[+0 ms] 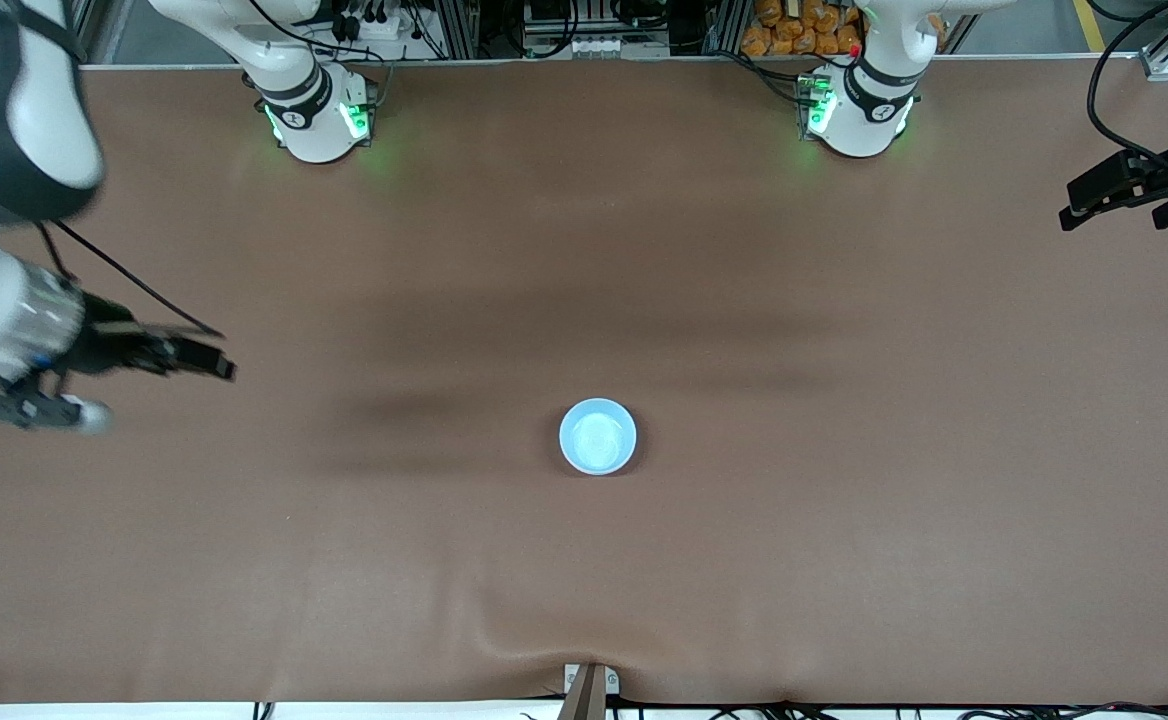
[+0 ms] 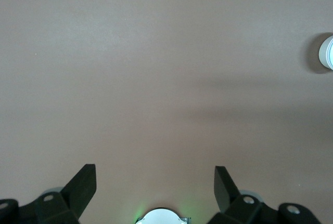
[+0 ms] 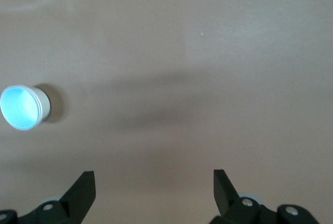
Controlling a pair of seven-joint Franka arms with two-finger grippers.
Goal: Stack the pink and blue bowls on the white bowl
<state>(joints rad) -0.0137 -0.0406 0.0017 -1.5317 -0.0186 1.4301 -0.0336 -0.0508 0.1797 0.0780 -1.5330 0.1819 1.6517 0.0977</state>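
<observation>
Grippers first — the left gripper hangs over bare table at the left arm's end, its 2 dark fingers spread wide with nothing between them. In the front view it shows at the table's edge, well apart from the bowls. The right gripper is the same story at the right arm's end: jaws fully apart, empty, over plain brown cloth; the front view catches it low by that edge. The left arm waits and the right arm is moving, both clear of the middle.

Out from there — the blue bowl sits upright mid-table, roughly midway between the 2 arms and nearer the front camera than their bases. Its inside glows light blue, and the right wrist view shows a pale outer wall around it. Whether white and pink bowls nest beneath it cannot be told. The left wrist view catches only a pale sliver of it.
</observation>
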